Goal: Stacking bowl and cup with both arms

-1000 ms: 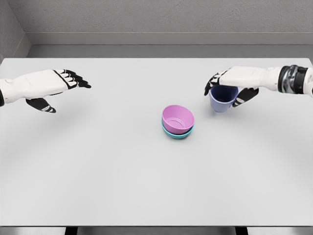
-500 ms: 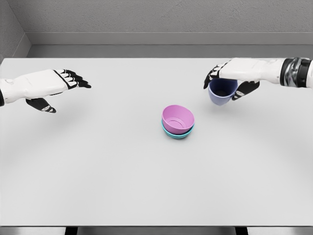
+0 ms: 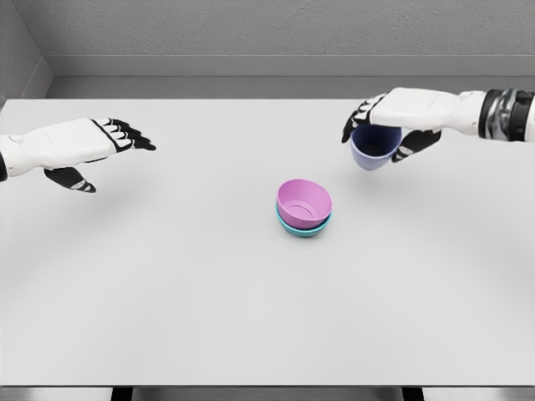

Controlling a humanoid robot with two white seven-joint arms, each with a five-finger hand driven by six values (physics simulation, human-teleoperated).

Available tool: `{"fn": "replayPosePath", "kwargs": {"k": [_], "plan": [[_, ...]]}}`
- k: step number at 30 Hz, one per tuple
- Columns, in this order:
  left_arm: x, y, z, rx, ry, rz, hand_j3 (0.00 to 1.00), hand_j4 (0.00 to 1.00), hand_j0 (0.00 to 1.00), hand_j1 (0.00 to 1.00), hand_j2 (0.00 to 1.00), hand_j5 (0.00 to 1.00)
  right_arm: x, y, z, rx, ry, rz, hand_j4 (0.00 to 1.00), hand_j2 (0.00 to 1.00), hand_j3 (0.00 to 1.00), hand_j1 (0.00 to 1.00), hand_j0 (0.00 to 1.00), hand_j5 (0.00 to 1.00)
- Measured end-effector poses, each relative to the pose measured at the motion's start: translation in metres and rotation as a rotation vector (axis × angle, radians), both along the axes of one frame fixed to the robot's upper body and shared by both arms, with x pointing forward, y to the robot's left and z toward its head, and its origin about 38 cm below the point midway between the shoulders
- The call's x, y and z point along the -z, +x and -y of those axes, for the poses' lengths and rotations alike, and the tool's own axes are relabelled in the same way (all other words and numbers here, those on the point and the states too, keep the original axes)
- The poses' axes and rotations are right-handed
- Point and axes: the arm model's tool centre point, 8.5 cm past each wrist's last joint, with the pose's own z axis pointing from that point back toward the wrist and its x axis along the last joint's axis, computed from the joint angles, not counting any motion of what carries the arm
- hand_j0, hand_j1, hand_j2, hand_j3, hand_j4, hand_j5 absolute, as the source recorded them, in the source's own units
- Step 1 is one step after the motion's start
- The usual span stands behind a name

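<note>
My right hand point(image 3: 386, 125) clamped on blue cup point(image 3: 374, 148), cup tilted, clear of tabletop point(image 3: 184, 276). Pink bowl point(image 3: 304, 201) nested in teal bowl point(image 3: 301, 226), below-left of that hand. Left hand point(image 3: 79, 144) empty, fingers extended, far left.

The smooth round pink bowl point(image 3: 304, 202) near the middle of the scene is a soft orchid pink inside and out, plain, with no pattern. Under it sits a round teal bowl point(image 3: 301, 227), showing only as a blue-green rim. To the far right, the plain lavender-blue plastic cup point(image 3: 373, 149) is pale periwinkle outside and darker violet-blue inside. The right hand point(image 3: 393, 125) has a glossy white back with black fingers point(image 3: 352, 129), and a grey and black banded wrist. The left hand point(image 3: 84, 146) at the left is likewise white with black fingers. The flat counter point(image 3: 209, 292) is uniform pale grey. The far wall point(image 3: 276, 29) is speckled mid grey.
</note>
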Motion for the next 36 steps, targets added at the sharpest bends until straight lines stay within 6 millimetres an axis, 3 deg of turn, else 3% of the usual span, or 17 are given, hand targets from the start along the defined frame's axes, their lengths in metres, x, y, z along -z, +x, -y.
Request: {"fn": "replayPosePath", "kwargs": {"k": [12,36], "plan": [[0.002,-0.001,0.000,0.000,0.000,-0.004,1.00,1.00,1.00,1.00,1.00,1.00,-0.017,-0.013,-0.022,-0.092,0.023,0.049,0.69,0.69,0.69,0.69,0.69,0.69],[0.002,-0.001,0.001,0.002,0.001,-0.004,1.00,1.00,1.00,1.00,1.00,1.00,-0.025,-0.046,-0.050,-0.300,0.025,0.098,0.71,0.71,0.71,0.71,0.71,0.71]]}}
